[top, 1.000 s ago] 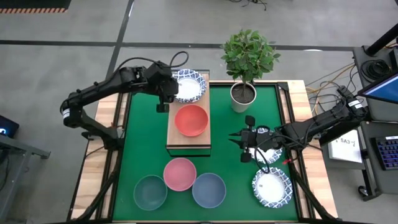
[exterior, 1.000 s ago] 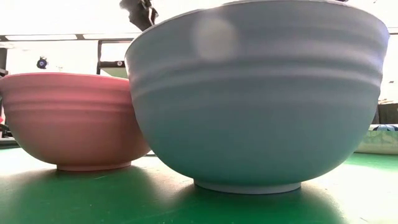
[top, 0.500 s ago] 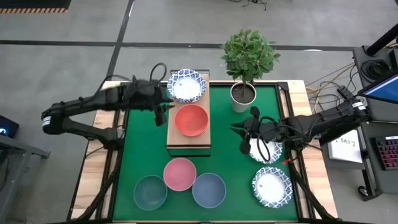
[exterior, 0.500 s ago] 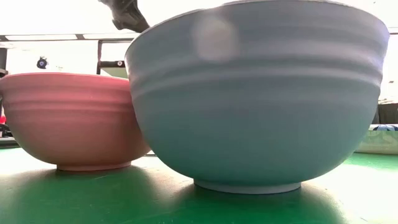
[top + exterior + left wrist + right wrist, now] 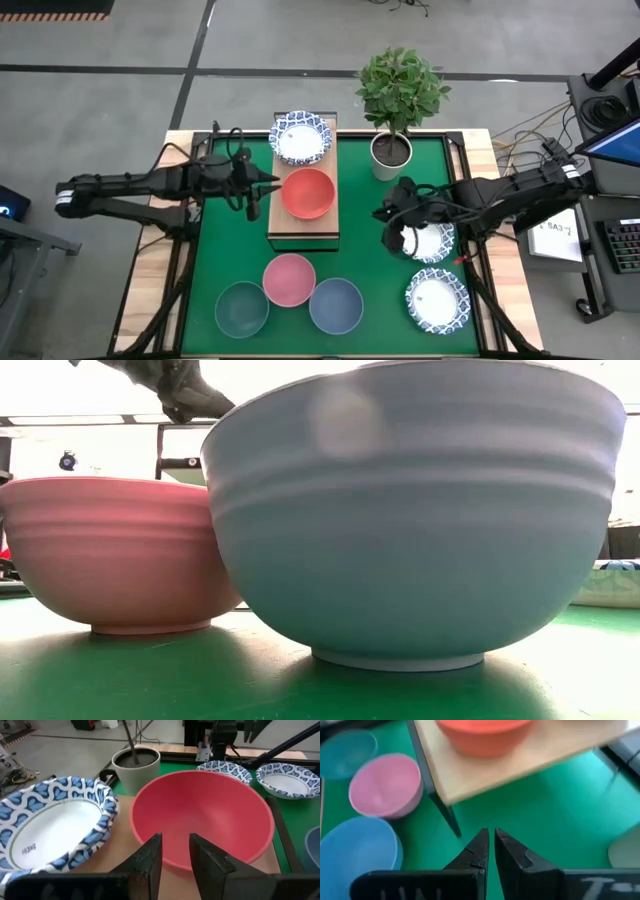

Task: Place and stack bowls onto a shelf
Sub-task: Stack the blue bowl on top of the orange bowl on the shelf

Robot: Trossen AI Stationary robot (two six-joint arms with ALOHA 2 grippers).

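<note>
The light-wood shelf (image 5: 300, 228) stands on the green mat. On it rest a blue-patterned white bowl (image 5: 300, 137) at the far end and the red bowl (image 5: 307, 193) in the middle. My left gripper (image 5: 258, 192) hovers at the shelf's left edge and points at the red bowl (image 5: 200, 820). Its fingers (image 5: 175, 840) stand a little apart and hold nothing. My right gripper (image 5: 385, 225) is shut and empty. It hangs over the mat between the shelf and another patterned bowl (image 5: 432, 243).
The pink (image 5: 289, 279), blue (image 5: 335, 305) and grey-green (image 5: 242, 309) bowls sit near the mat's near edge, and a patterned bowl (image 5: 436, 298) at the near right. A white plant pot (image 5: 391, 150) stands right of the shelf's far end. The blue bowl (image 5: 415, 520) fills the low view.
My left gripper has drawn back from the patterned bowl at the shelf's far end. It has moved toward the table's near side and now points slantwise down at the red bowl from the shelf's left edge. The bowls have stayed where they were.
</note>
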